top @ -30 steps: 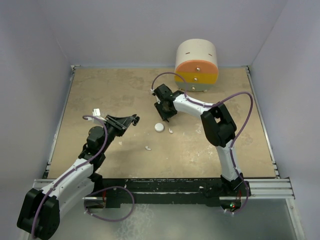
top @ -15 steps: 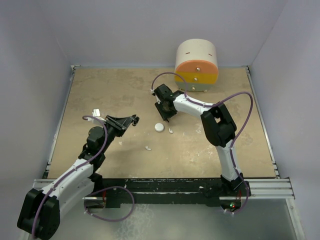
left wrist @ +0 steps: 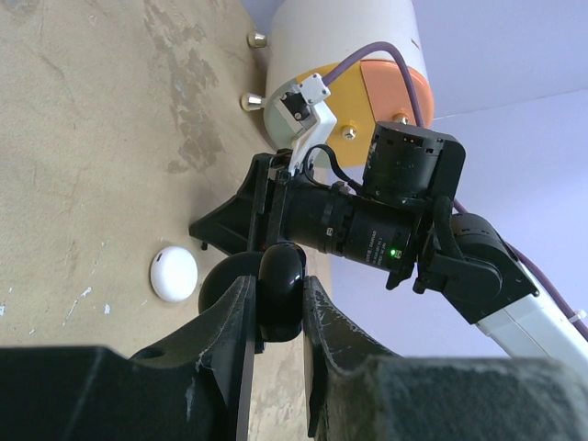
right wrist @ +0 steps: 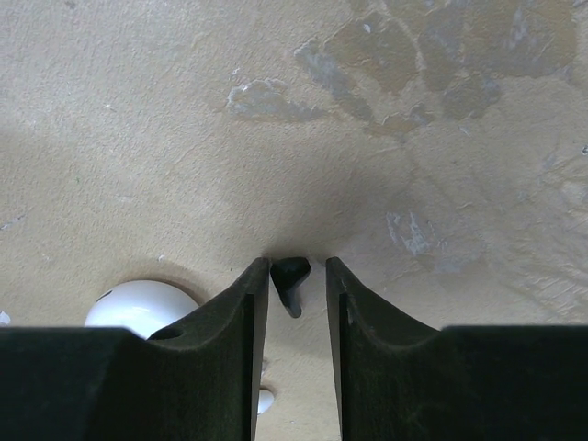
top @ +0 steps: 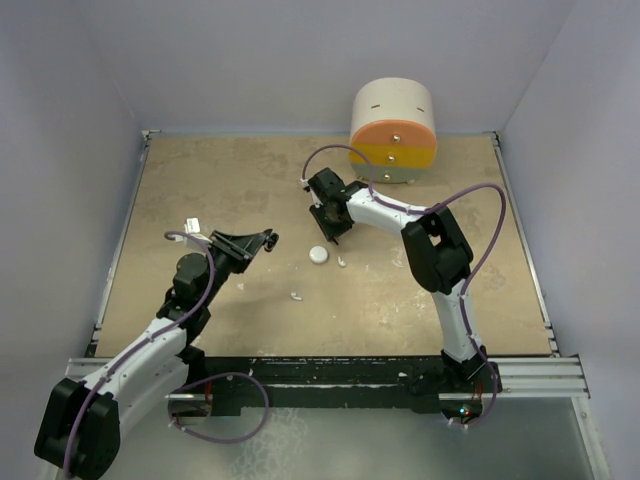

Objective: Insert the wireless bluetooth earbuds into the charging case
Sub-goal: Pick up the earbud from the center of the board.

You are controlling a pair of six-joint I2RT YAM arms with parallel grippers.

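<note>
My left gripper (top: 268, 239) is shut on a glossy black charging case (left wrist: 280, 287) and holds it above the table left of centre. My right gripper (top: 330, 228) points down at the table with its jaws a little apart. A tiny black earbud (right wrist: 291, 274) lies between them, against the left finger, with a gap to the right finger. A white round case (top: 318, 254) lies just in front of the right gripper. It also shows in the left wrist view (left wrist: 174, 274) and in the right wrist view (right wrist: 138, 308). Two white earbuds (top: 341, 262) (top: 297, 296) lie near it.
A big white, orange and yellow cylinder (top: 393, 132) stands at the back edge behind the right arm. A raised rim (top: 122, 240) runs round the tan table. Purple cables loop off both arms.
</note>
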